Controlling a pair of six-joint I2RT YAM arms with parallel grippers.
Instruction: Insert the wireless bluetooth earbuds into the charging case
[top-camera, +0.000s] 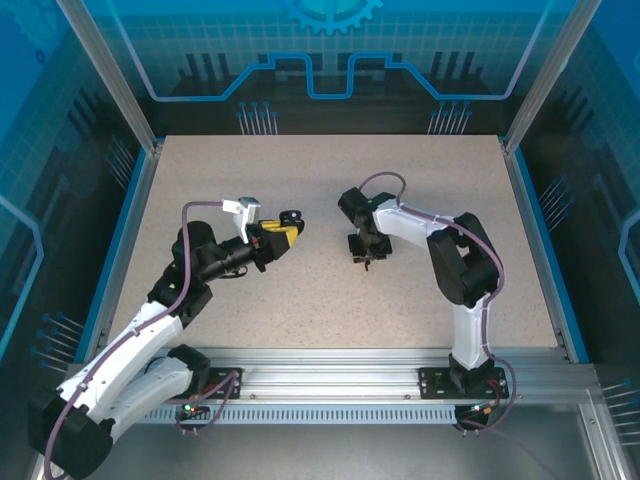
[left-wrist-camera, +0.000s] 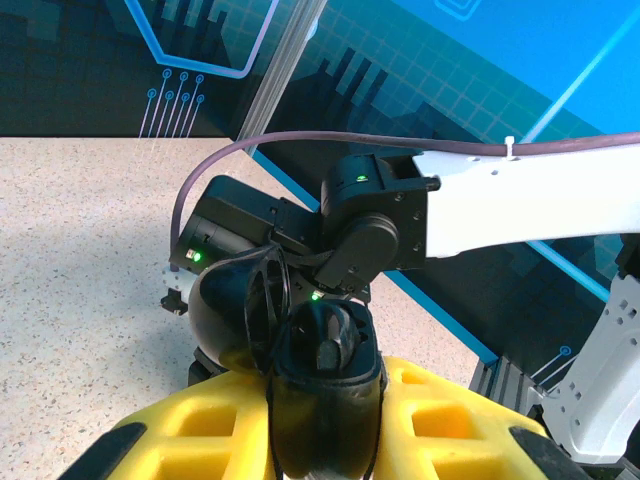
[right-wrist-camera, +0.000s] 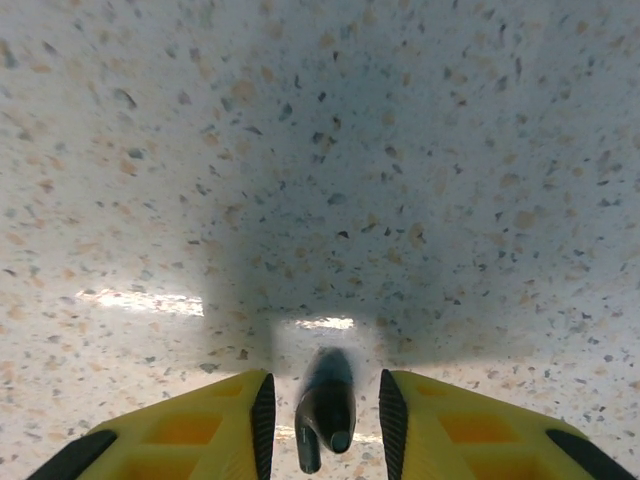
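My left gripper (top-camera: 283, 233) is raised off the table and shut on the black charging case (left-wrist-camera: 325, 400), gripped between its yellow fingers (left-wrist-camera: 190, 430). The case's round lid (left-wrist-camera: 235, 310) is swung open to the left. A dark rounded piece (left-wrist-camera: 327, 353) sits in the case's well; I cannot tell what it is. My right gripper (right-wrist-camera: 326, 420) points straight down at the table. Its pads (right-wrist-camera: 263, 405) stand apart on either side of a black earbud (right-wrist-camera: 328, 398) that lies on the table, with a gap on each side. In the top view the right gripper (top-camera: 366, 256) is right of the case (top-camera: 291, 217).
The speckled table (top-camera: 330, 300) has blue rails along its left and right edges (top-camera: 535, 230) and a metal rail at the near edge. The white right arm (left-wrist-camera: 500, 200) reaches across behind the case in the left wrist view.
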